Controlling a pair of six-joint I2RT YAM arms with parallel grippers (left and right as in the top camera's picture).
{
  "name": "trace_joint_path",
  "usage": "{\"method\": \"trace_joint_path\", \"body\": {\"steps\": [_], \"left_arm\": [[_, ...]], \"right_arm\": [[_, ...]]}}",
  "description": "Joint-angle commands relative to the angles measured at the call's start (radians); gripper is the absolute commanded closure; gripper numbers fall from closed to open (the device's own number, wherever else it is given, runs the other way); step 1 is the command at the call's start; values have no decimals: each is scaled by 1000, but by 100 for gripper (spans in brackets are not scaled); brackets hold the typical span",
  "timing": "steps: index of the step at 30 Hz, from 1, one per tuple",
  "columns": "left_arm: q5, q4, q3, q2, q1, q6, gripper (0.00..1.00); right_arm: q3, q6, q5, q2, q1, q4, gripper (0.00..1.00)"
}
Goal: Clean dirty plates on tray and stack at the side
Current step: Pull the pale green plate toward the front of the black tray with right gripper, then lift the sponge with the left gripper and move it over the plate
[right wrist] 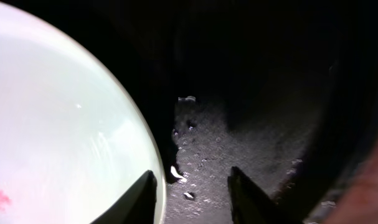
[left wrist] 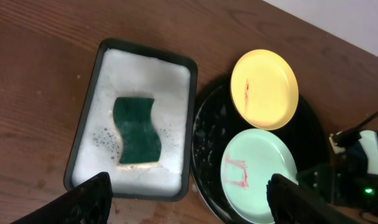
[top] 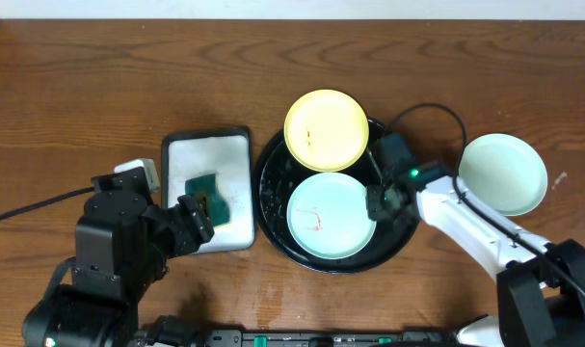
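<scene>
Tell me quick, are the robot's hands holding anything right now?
Left gripper: open wide, holding nothing.
Right gripper: open, empty, right beside the smeared green plate.

Brown wood-grain tabletop (top: 80, 77): white rectangular tray (top: 210, 154) left, black round tray (top: 271, 193) centre, mint plate (top: 504, 173) right.

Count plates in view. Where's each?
3. Yellow plate on the black tray's far rim; red-smeared mint plate in the tray's near half; second mint plate on the table right of the tray. No stack visible, so none seems hidden.
</scene>
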Motion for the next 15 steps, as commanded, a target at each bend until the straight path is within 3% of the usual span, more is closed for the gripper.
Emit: {"method": "trace_joint_path", "body": {"steps": [1,4,7,10,12,13,15], "left_arm": [[14,0,13,0,6,-2,20],[43,-3,12,1,6,4,20],[43,-12,-3,24,5,38,21],[32,-48,-49,79,3,55,39],[0,-47,-93,133,3,50,38],[-72,-34,-132,203,3,12,29],[-124,-8,-156,290,4,-32,28]], "right_arm": [[94,-239,-28,-16,-24,-47,62],[85,-258,-156,-8,-24,-48,65],[65,-256,-159,-4,-19,-47,64],[55,-234,-159,-4,-18,-37,66],[55,-227,-155,-4,-21,-31,67],[55,-227,-155,-4,-23,-30,68],[55,-227,-155,-4,-23,-33,68]]}}
